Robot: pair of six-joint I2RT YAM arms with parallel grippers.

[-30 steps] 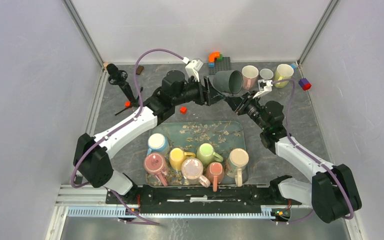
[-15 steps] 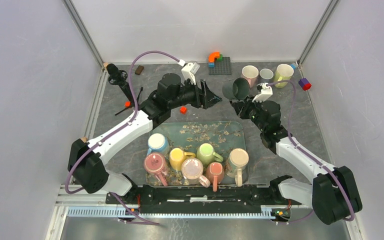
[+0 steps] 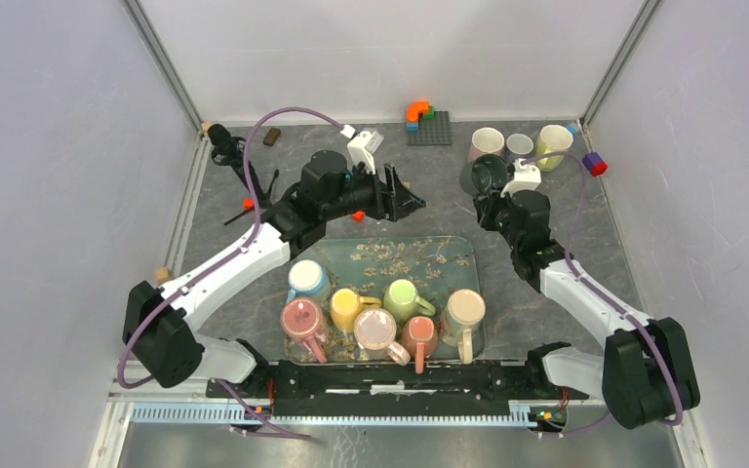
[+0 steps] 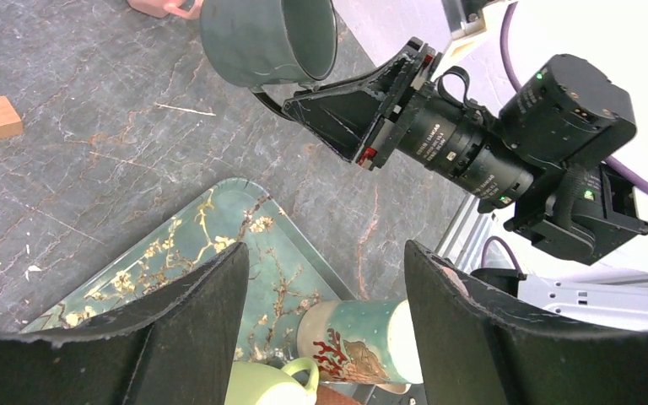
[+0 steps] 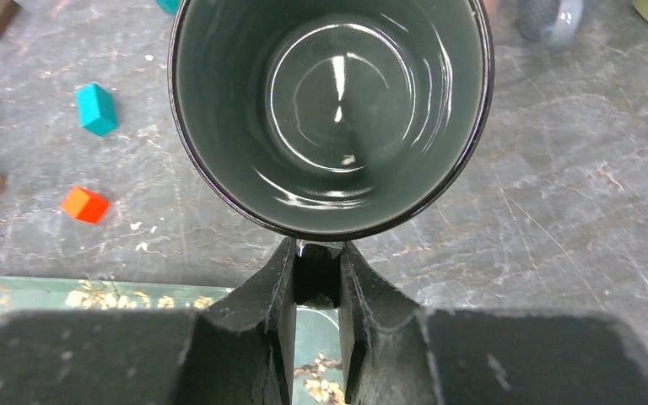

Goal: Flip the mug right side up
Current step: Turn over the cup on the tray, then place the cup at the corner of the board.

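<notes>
Mug, dark grey, handle pinched in right hand, shifted rightward, left hand spread wide, drawn back leftward

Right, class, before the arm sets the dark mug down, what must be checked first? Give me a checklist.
1. Grip: right pincer shut on the handle of the dark mug: ok.
2. Other arm: left pincer open, apart from the mug: ok.
3. Mouth facing up: ok.
4. Inside empty: ok.
5. Base level with the table: cannot tell.
6. Gap to the pink mug behind: cannot tell.
</notes>
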